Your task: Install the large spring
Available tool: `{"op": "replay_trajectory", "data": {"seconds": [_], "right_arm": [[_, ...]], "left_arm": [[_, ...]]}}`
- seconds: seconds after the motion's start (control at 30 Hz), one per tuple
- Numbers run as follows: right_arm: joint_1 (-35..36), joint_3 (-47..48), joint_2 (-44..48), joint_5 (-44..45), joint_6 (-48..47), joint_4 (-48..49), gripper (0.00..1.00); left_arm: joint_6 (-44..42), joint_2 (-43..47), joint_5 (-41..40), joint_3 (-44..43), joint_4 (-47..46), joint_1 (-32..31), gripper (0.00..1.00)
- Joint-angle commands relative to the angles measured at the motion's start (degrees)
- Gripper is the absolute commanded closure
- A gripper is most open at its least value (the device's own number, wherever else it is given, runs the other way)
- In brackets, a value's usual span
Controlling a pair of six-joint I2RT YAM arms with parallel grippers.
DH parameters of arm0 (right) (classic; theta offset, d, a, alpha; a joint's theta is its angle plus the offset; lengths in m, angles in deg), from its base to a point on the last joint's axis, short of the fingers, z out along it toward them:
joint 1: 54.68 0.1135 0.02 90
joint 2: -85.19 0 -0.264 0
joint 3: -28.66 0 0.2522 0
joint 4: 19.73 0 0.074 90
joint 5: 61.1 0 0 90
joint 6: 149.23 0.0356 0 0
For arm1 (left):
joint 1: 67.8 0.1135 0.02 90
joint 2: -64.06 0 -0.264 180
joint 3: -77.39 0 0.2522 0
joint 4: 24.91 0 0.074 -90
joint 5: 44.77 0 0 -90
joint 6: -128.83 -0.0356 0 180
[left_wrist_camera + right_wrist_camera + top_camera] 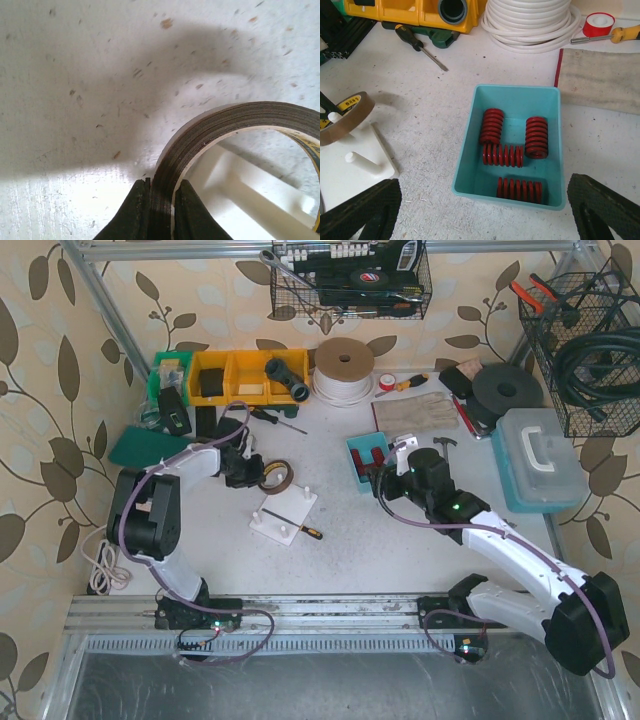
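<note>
A: Where are the red coil springs?

B: All four lie in the teal plastic bin; which is the large one, I cannot tell. The right gripper hovers near it, jaws wide apart, holding nothing.

A: And the left gripper?

B: Clamped on the wall of the brown tape roll, over the white pegged plate.

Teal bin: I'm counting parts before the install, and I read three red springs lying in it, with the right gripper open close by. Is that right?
Not quite. The teal bin holds four red springs, not three; the right wrist view shows all four lying inside it. The rest stands: the right gripper is open close by.
</note>
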Motion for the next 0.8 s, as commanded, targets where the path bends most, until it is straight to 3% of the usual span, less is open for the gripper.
{"op": "replay_trajectory", "data": {"seconds": [0.0, 0.27, 0.47, 0.6, 0.77], "right_arm": [[0.28, -0.52, 0.86, 1.02, -0.56, -0.22, 0.09], [0.31, -0.40, 0.87, 0.88, -0.77, -0.62, 0.09], [0.37, -0.53, 0.85, 0.67, -0.64, -0.21, 0.09], [0.61, -0.90, 0.80, 0.09, -0.39, 1.03, 0.10], [0.90, 0.28, 0.39, 3.56, 0.39, -1.55, 0.10]], "left_arm": [[-0.09, 4.23, 2.81, -4.03, 2.38, -0.36, 0.96], [0.27, 8.21, 1.98, -7.15, 4.13, -0.36, 0.97], [2.57, 10.55, -5.98, -7.96, 0.60, -0.20, 1.00], [2.76, 8.79, -14.29, -9.61, 0.13, 0.70, 1.00], [3.58, 3.43, -16.42, -9.78, -2.45, 4.69, 1.00]]}}
